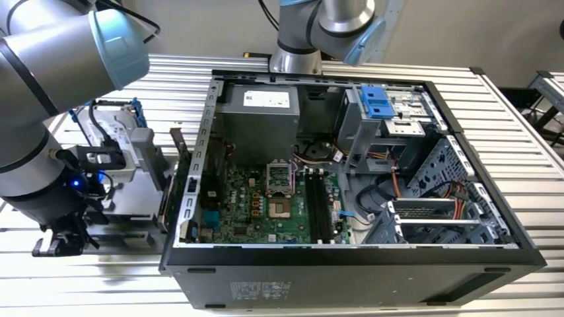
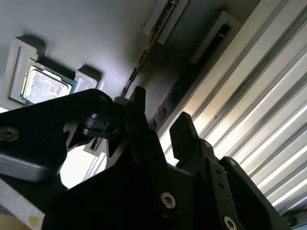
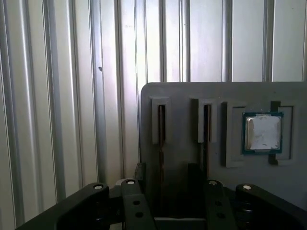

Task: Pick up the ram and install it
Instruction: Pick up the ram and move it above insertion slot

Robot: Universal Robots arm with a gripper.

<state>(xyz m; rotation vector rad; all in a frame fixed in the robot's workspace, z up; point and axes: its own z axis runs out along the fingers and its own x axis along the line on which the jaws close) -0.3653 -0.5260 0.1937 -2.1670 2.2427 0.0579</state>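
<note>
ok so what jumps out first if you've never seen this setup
The open computer case, green motherboard inside, sits in the middle of the exterior view, with the arm bent down at that view's left. In the first wrist view the open gripper straddles a ram stick standing edge-on in a grey holder, a square silver chip set nearby.

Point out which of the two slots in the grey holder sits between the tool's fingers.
The slot farther from the square silver chip, holding the ram; the open tool straddles it. The other slot is beside the chip.
</note>
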